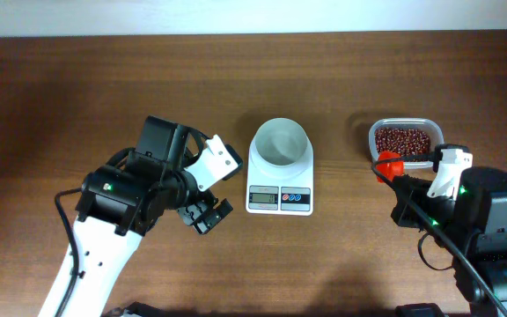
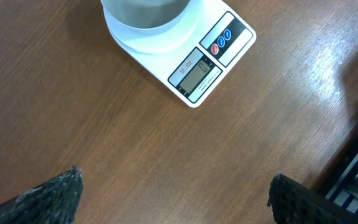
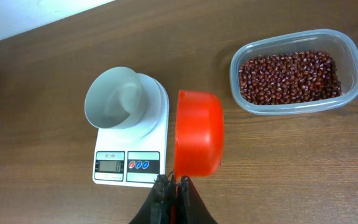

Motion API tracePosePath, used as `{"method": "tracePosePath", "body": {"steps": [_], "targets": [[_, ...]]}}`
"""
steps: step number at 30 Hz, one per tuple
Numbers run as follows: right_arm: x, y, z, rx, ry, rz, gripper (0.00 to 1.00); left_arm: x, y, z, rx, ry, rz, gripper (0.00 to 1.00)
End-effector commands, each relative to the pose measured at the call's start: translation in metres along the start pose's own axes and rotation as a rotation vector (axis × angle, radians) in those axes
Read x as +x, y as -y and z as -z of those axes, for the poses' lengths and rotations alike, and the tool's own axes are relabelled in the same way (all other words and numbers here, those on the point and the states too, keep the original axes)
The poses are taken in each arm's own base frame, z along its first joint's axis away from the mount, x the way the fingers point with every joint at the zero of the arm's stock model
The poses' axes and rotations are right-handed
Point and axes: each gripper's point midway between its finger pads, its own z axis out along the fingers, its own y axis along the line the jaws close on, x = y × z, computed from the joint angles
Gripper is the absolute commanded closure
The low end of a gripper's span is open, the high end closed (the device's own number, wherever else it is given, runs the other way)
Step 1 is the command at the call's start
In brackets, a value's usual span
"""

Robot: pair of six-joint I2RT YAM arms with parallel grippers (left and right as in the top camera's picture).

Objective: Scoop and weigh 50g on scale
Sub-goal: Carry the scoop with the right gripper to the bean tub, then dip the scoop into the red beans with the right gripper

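Note:
The white scale (image 1: 280, 199) stands mid-table with an empty white bowl (image 1: 280, 143) on top. In the right wrist view its display (image 3: 109, 166) reads zero. My right gripper (image 3: 174, 182) is shut on the handle of an orange-red scoop (image 3: 197, 134), held between the scale (image 3: 148, 134) and the bean tub (image 3: 294, 71). The scoop shows its outer side; its inside is hidden. From overhead the scoop (image 1: 387, 165) hangs just below the tub. My left gripper (image 2: 174, 180) is open with nothing between its fingers, over bare wood left of the scale (image 2: 194, 59).
A clear plastic tub (image 1: 401, 141) of red-brown beans sits right of the scale. The left arm (image 1: 139, 189) reaches in from the lower left. The wall edge runs along the table's far side.

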Motion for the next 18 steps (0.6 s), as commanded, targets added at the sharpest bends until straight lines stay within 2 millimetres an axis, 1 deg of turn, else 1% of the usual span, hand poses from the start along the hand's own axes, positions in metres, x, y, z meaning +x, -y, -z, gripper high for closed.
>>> {"method": "tracePosePath", "body": {"steps": [1,5,8,9,12,16,18], "targets": [[-0.009,0.000,0.006,0.008,0.027,0.009,0.96,-0.005,0.001,0.004,0.010,0.022,-0.019,0.01],[-0.007,0.000,0.006,0.010,0.022,0.025,0.96,-0.005,0.001,0.004,0.010,0.022,-0.019,0.01],[-0.006,0.001,0.005,0.014,0.015,0.158,0.96,-0.005,0.001,0.004,0.010,0.022,-0.019,0.01],[-0.006,0.002,0.004,0.019,0.014,0.174,0.96,-0.005,0.001,0.004,0.010,0.022,-0.019,0.01],[-0.018,0.017,0.001,0.095,-0.007,0.168,0.96,-0.005,0.001,0.004,0.010,0.022,-0.019,0.01],[-0.046,0.037,0.003,0.187,-0.157,0.195,0.96,-0.005,0.001,0.004,0.010,0.022,-0.019,0.01],[-0.056,0.048,0.000,0.222,-0.234,0.160,0.96,-0.005,0.001,0.004,0.010,0.022,-0.019,0.01]]}}
